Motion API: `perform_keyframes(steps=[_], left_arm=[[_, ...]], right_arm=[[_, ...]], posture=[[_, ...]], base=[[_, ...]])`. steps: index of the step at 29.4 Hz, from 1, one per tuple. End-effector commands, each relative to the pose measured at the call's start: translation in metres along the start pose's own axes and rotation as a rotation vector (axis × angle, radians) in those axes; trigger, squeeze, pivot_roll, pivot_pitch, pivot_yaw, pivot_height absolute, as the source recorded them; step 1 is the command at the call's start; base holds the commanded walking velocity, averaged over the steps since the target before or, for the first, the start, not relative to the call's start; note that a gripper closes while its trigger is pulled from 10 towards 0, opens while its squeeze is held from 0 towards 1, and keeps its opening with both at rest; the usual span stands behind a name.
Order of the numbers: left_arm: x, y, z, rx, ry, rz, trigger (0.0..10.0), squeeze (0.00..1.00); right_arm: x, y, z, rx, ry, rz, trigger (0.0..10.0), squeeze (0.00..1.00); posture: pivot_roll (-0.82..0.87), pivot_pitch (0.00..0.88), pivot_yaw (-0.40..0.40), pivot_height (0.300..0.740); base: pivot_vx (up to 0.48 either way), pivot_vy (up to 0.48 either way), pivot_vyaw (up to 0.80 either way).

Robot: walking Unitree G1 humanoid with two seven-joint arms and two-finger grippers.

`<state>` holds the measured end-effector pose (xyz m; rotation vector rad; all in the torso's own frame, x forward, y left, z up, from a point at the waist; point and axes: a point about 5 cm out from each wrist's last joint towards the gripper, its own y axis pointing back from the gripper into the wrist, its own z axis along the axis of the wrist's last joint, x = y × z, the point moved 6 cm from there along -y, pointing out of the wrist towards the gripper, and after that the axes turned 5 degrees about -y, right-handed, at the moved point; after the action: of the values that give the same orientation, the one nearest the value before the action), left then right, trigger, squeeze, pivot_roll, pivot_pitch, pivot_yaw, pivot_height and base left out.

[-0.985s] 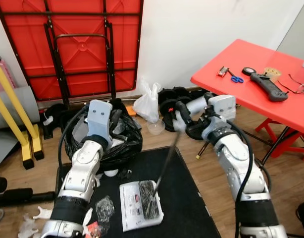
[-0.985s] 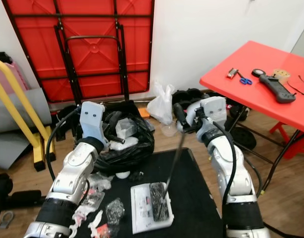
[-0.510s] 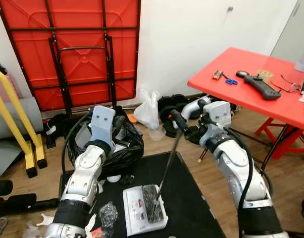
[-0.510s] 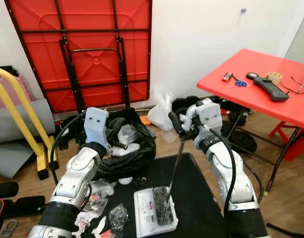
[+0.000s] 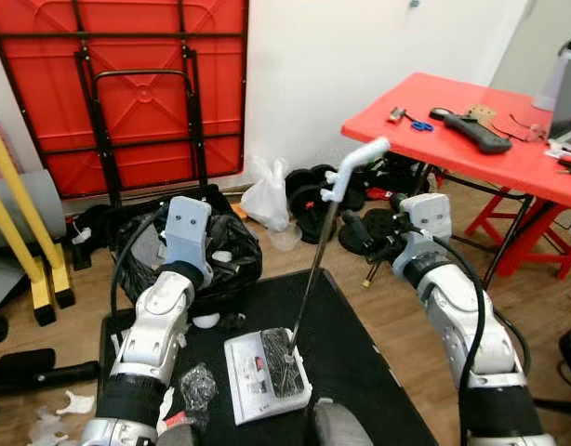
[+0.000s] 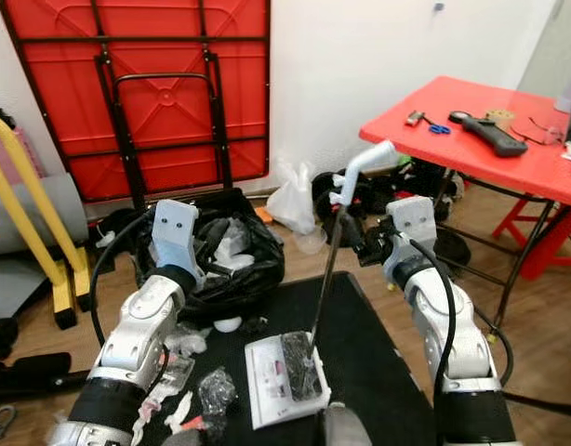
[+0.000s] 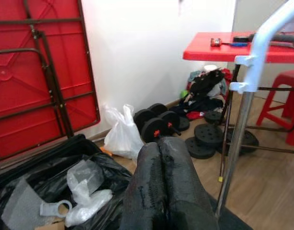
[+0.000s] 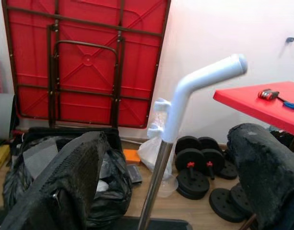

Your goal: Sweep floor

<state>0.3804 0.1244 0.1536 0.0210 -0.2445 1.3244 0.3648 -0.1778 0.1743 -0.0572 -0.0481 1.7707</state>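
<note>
A white dustpan with a dark block on it sits on the black mat. Its metal pole stands upright by itself, topped by a pale bent handle. My right gripper is open just to the right of the pole and holds nothing. In the right wrist view the handle appears ahead, between the spread fingers. My left gripper is shut and empty above the open black rubbish bag. Crumpled plastic and white scraps lie on the floor by the mat.
A red table with tools on it stands at the right, above black weight plates. A folded red table leans on the wall. A white plastic bag sits by the wall, and a yellow frame stands at far left.
My right gripper has let go of the dustpan handle, opened and drawn back to the right. The dustpan now stands alone. The camera has shifted.
</note>
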Motion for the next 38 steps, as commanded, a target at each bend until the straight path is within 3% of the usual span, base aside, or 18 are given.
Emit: perform_keyframes(steps=[1, 18, 19, 23, 27, 29, 31, 33, 38], left_arm=[[0.001, 0.002, -0.009, 0.031, -0.005, 0.01, 10.0, 0.0], [0.003, 0.004, -0.008, 0.033, -0.025, 0.002, 10.0, 0.0], [0.003, 0.004, -0.008, 0.033, -0.029, 0.002, 10.0, 0.0], [0.004, 0.005, -0.007, 0.033, -0.033, 0.0, 10.0, 0.0], [0.004, 0.005, -0.007, 0.033, -0.033, 0.0, 10.0, 0.0], [0.004, 0.008, -0.005, 0.03, -0.042, -0.006, 10.0, 0.0], [0.004, 0.008, -0.005, 0.03, -0.042, -0.006, 10.0, 0.0], [0.006, 0.013, 0.001, 0.019, -0.04, -0.008, 10.0, 0.0], [0.006, 0.027, 0.01, 0.002, -0.011, -0.015, 10.0, 0.0]], right_arm=[[-0.002, -0.001, -0.005, 0.026, 0.002, -0.013, 10.0, 0.0], [-0.02, 0.0, -0.004, 0.017, 0.01, -0.086, 10.0, 0.0], [-0.03, 0.002, -0.003, 0.018, 0.022, -0.118, 10.0, 0.0], [-0.04, 0.003, -0.004, 0.021, 0.027, -0.147, 10.0, 0.0], [-0.04, 0.003, -0.004, 0.021, 0.027, -0.147, 10.0, 0.0], [-0.058, 0.005, -0.009, 0.034, 0.006, -0.192, 10.0, 0.0], [-0.058, 0.005, -0.009, 0.034, 0.006, -0.192, 10.0, 0.0], [-0.08, 0.006, -0.019, 0.067, -0.046, -0.243, 10.0, 0.0], [-0.09, -0.001, -0.025, 0.108, -0.067, -0.245, 10.0, 0.0]], posture=[[-0.2, 0.0, -0.106, 0.595], [-0.19, 0.0, -0.097, 0.54], [-0.19, 0.005, -0.093, 0.53], [-0.19, 0.012, -0.09, 0.52], [-0.19, 0.012, -0.09, 0.52], [-0.19, 0.044, -0.086, 0.51], [-0.19, 0.044, -0.086, 0.51], [-0.17, 0.091, -0.085, 0.5], [-0.16, 0.17, -0.079, 0.485]], base=[[0.0, 0.0, 0.0], [0.0, 0.0, 0.0], [0.0, 0.0, 0.0], [0.0, 0.0, 0.0], [0.0, 0.0, 0.0], [0.0, 0.0, 0.0], [0.0, 0.0, 0.0], [0.0, 0.0, 0.0], [0.0, 0.0, 0.0]])
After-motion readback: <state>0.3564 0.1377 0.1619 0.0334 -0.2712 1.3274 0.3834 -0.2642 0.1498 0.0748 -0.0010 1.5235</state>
